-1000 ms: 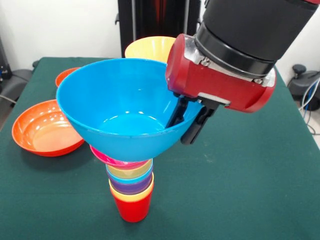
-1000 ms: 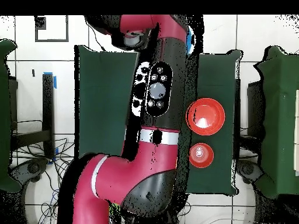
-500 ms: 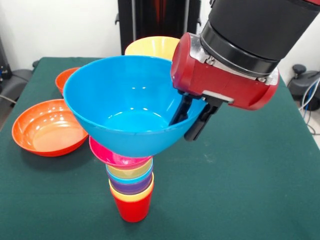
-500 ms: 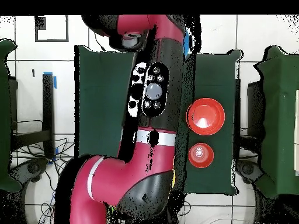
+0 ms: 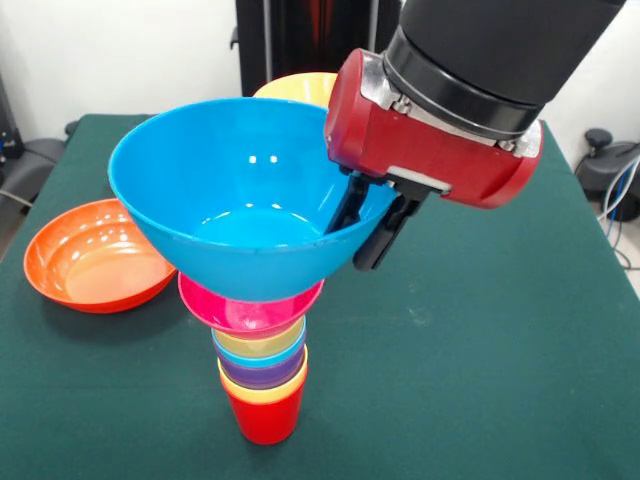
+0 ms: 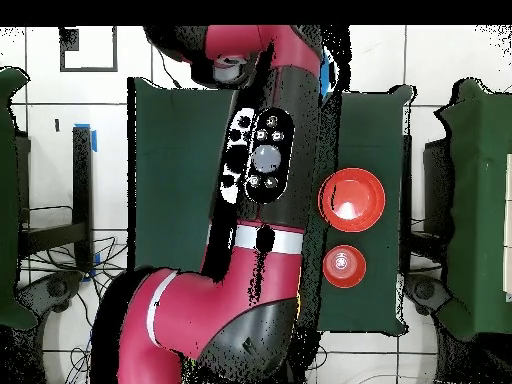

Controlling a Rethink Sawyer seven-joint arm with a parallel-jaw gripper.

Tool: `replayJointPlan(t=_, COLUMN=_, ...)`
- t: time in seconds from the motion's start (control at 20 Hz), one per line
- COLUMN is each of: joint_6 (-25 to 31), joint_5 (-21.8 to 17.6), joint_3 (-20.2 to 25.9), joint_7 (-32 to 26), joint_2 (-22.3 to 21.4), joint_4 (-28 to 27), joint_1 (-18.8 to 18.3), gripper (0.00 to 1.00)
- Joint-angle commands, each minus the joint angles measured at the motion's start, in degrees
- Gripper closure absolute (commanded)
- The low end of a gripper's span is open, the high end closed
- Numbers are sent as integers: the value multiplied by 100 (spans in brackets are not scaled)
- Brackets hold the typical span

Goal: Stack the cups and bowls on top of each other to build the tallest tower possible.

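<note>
The tower stands at the table's near side: a red cup (image 5: pixel 263 418) as base, then yellow-orange, purple, blue and pale yellow cups nested in it, and a small magenta-pink bowl (image 5: pixel 250 306) on top. My gripper (image 5: pixel 363 222) is shut on the right rim of the large blue bowl (image 5: pixel 235 205), one finger inside the rim and one outside. It holds the bowl nearly level, right over the pink bowl. I cannot tell whether the two bowls touch. In the overhead view the arm (image 6: pixel 265 165) hides the gripper, the tower and all but a sliver of the blue bowl.
A wide shallow orange bowl (image 5: pixel 95 258) lies left of the tower and also shows in the overhead view (image 6: pixel 351 198). A small orange bowl (image 6: pixel 344 266) shows overhead only. A large yellow-orange bowl (image 5: pixel 296 88) stands behind the blue bowl.
The gripper has barely moved the blue bowl. More of the pink bowl now shows under it.
</note>
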Motion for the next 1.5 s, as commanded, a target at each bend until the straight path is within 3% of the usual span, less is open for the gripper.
replayJointPlan(t=0.05, joint_6=-302, joint_5=-321, joint_3=392, joint_7=-1679, joint_2=-126, joint_4=670, joint_1=-43, gripper=100)
replayJointPlan(t=1.05, joint_6=-908, joint_5=-400, joint_3=577, joint_7=-1484, joint_2=-400, joint_4=1486, joint_1=5, gripper=100)
replayJointPlan(t=1.5, joint_6=-744, joint_5=-339, joint_3=515, joint_7=-1326, joint_2=-267, joint_4=1262, joint_1=16, gripper=100)
